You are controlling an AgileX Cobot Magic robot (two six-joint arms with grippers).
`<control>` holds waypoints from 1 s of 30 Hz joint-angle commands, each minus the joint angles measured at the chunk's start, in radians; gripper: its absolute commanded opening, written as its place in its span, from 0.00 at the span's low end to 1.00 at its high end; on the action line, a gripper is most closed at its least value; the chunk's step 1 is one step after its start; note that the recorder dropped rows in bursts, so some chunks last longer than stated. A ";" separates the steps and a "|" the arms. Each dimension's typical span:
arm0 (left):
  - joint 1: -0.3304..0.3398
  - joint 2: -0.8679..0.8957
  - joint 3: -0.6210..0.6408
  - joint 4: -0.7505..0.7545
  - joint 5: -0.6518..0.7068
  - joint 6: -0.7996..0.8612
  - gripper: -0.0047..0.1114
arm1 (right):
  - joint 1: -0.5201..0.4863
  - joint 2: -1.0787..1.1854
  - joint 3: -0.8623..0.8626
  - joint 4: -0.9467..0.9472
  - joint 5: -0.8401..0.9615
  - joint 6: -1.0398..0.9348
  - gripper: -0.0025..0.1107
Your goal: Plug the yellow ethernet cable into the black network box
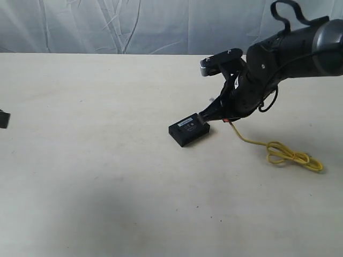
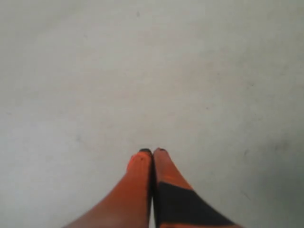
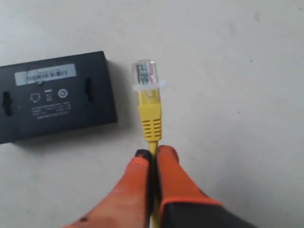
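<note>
Exterior view: the right gripper (image 1: 210, 114) was low over the bench (image 1: 107, 187), just beside the black network box (image 1: 188, 128). The yellow ethernet cable (image 1: 278, 152) trailed from it to a loose knotted loop lying well apart on the bench, which I judged left enough slack for the insertion.

Left wrist view: the left gripper (image 2: 153, 153) had its jaws pressed together on nothing, with only bare bench beneath it. It was on the move, not parked.

Right wrist view: the jaws were clamped on the cable just behind the yellow boot, so the clear plug (image 3: 145, 73) stuck out free ahead of them, a sensible hold for steering it. The plug sat beside the box, apart from it and not yet seated. The label strip (image 3: 45, 74) faced up. There was no tray or bin in any view. The only receptacle that mattered was a port on the box, and I couldn't see the port side.
</note>
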 commanded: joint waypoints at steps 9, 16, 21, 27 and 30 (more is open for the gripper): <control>-0.068 0.272 -0.008 -0.295 -0.109 0.276 0.04 | -0.005 0.173 -0.105 -0.010 -0.240 -0.010 0.02; -0.163 0.293 -0.008 -0.291 -0.199 0.339 0.04 | 0.002 0.226 -0.152 0.018 -0.188 -0.015 0.02; -0.182 0.302 -0.008 -0.298 -0.247 0.346 0.04 | 0.066 0.224 -0.152 0.096 -0.103 -0.103 0.02; -0.182 0.302 -0.008 -0.321 -0.245 0.369 0.04 | 0.161 0.205 -0.152 0.122 -0.130 -0.107 0.02; -0.182 0.302 -0.008 -0.390 -0.234 0.459 0.04 | 0.181 0.205 -0.152 0.164 -0.146 -0.125 0.02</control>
